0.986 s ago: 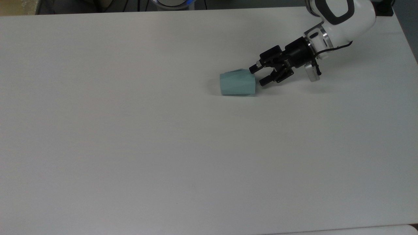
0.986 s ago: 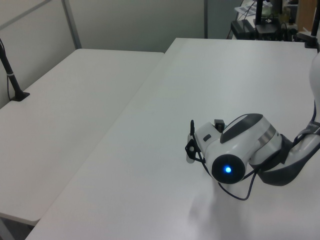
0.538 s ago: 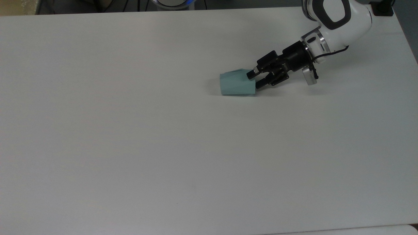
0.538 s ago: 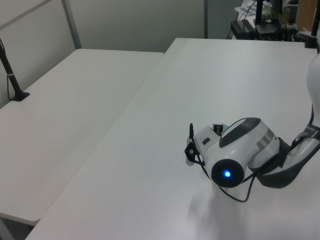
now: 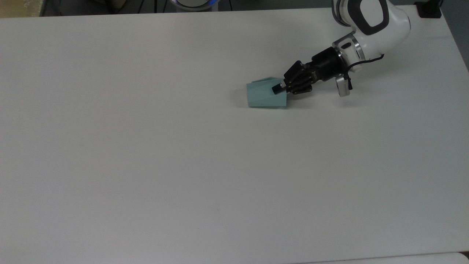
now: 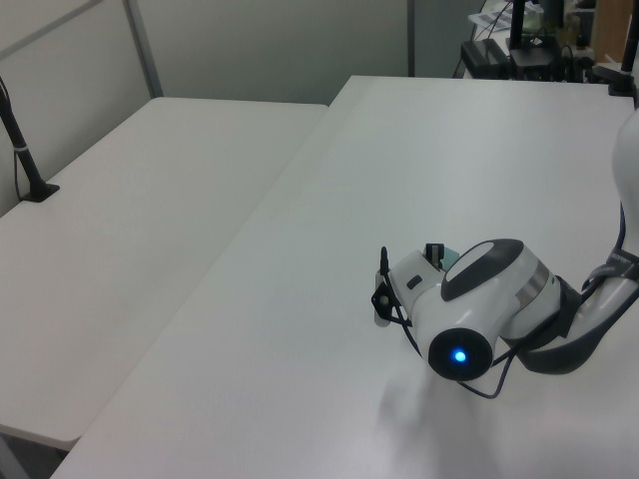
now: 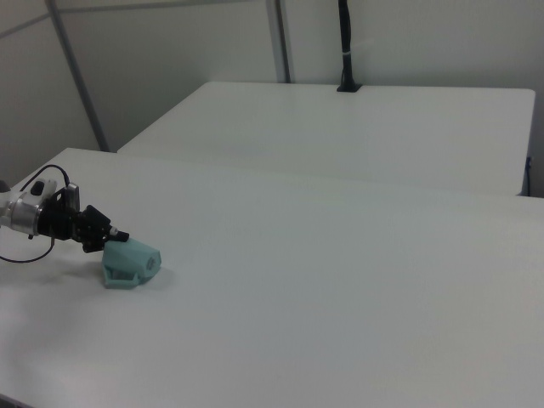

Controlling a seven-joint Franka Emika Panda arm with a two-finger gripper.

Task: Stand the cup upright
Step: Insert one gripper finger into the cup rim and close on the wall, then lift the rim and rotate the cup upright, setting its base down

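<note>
Small pale teal faceted plastic cup (image 5: 265, 96) lies on its side on the plain white tabletop (image 5: 146, 165), upper right of centre in the top view, wide rim toward the top view's right. Black two-finger gripper (image 5: 280, 90) on the white arm (image 5: 370, 25) sits at that rim, jaws closed on the cup's upper wall. In the right view the cup (image 7: 129, 263) lies far left, gripper (image 7: 109, 240) touching it.

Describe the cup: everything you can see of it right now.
The cup is small, pale teal and faceted, with a matte plastic look. It lies on its side on the white table, wider end toward the top view's right, narrower end toward the top view's left. The arm's black end effector is at that wider end, one fingertip over the upper wall near the rim. Nothing else touches it.
</note>
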